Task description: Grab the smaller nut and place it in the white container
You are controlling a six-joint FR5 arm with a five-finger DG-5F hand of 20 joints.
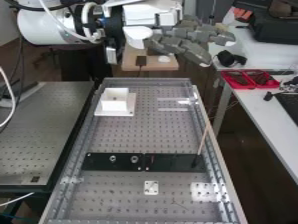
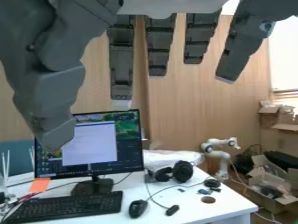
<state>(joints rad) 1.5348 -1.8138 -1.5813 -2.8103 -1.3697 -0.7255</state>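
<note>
High view: my dark grey hand (image 1: 199, 38) is up off the far end of the perforated grey metal tabletop (image 1: 133, 137), well apart from the parts. Fingers spread and straight, holding nothing.

Flat black bar (image 1: 174, 163) carries the larger round metal nut (image 1: 113, 159) and, beside it, the smaller round metal nut (image 1: 134, 159). The open white square container (image 1: 115, 105) is on its white plate (image 1: 114, 113), farther up the tabletop.

Smaller nut: it is on the bar, not in the container yet. So no progress to call. I'd confirm that before any descent.

Handling guess: very light, rigid, hard to damage, smooth enough to slip or flick off a fingertip. I'd pinch across opposite outer sides, low, light force, thumb against one finger, and steer wide of the larger nut. Main risk is knocking that over, or losing the small one on lift.
</note>
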